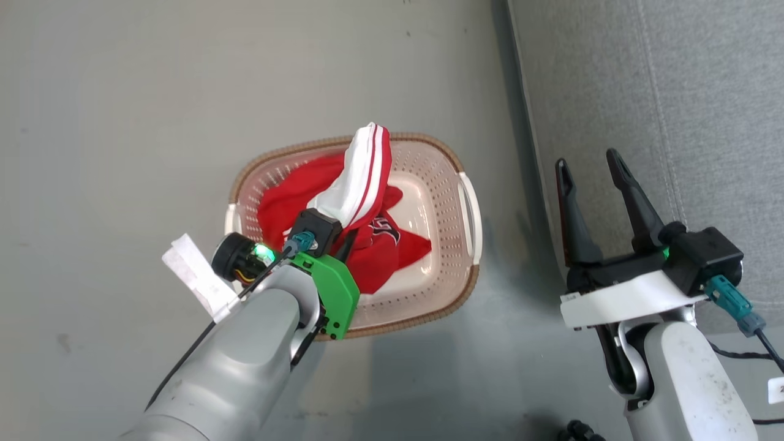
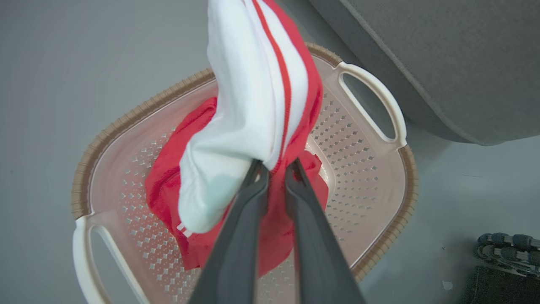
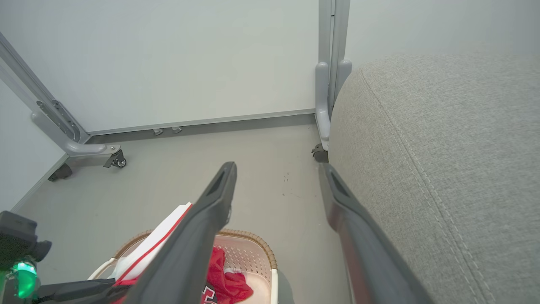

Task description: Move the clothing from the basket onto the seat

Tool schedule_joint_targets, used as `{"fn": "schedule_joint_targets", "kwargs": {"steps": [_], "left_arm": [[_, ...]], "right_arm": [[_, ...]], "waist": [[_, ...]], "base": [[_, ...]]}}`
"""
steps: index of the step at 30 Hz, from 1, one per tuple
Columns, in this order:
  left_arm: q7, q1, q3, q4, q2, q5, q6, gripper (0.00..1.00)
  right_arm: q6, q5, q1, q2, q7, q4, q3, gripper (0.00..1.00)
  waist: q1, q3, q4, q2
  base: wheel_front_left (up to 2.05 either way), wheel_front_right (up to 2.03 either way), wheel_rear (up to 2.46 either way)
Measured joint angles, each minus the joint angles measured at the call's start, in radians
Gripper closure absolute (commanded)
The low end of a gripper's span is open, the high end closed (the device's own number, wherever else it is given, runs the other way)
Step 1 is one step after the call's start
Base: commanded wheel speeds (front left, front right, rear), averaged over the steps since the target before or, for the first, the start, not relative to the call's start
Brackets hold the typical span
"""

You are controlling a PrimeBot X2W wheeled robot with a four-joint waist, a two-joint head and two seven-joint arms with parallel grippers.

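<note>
Over the basket (image 1: 444, 184): the left gripper (image 2: 276, 166) hangs with its fingers nearly together, pinching a fold of the trimmed garment (image 2: 253, 105).
Trimmed garment: red with broad white side trim and thin red stripes. The white part stands up past the fingers and crosses the far rim in the head view. The red part hangs down into the basket.
Jersey (image 1: 392, 242): red with dark lettering, crumpled on the basket's bottom under the held piece. Where one garment ends and the other begins, I cannot tell.
Basket: on the grey floor (image 1: 153, 122), just beside the seat (image 1: 674, 92). It has a brown woven rim and a white handle facing the seat.
Right gripper (image 1: 588, 160): fingers spread wide, holding nothing, on the seat side of the basket and touching neither.
Seat: grey fabric with a stitched seam. Its rounded corner shows in the right wrist view.
Beyond: white panels (image 3: 190, 63) on castor feet.
</note>
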Motion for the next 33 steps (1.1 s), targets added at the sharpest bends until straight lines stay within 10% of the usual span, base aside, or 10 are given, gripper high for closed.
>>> {"fn": "schedule_joint_targets", "kwargs": {"steps": [20, 33], "left_arm": [[-0.035, 0.261, 0.323, -0.770, 0.165, 0.117, 0.144, 1.00], [-0.035, 0.426, 0.486, -1.062, 0.155, 0.207, 0.118, 1.00]], "right_arm": [[0.000, -0.007, 0.140, 0.000, 0.087, -0.060, -0.041, 0.00], [0.000, -0.010, 0.218, 0.000, 0.136, -0.092, -0.033, 0.00]], "waist": [[0.0000, -0.302, 0.077, 0.0000], [0.0000, -0.439, 0.106, 0.0000]], "base": [[0.00, 0.00, 0.00], [0.00, 0.00, 0.00]]}}
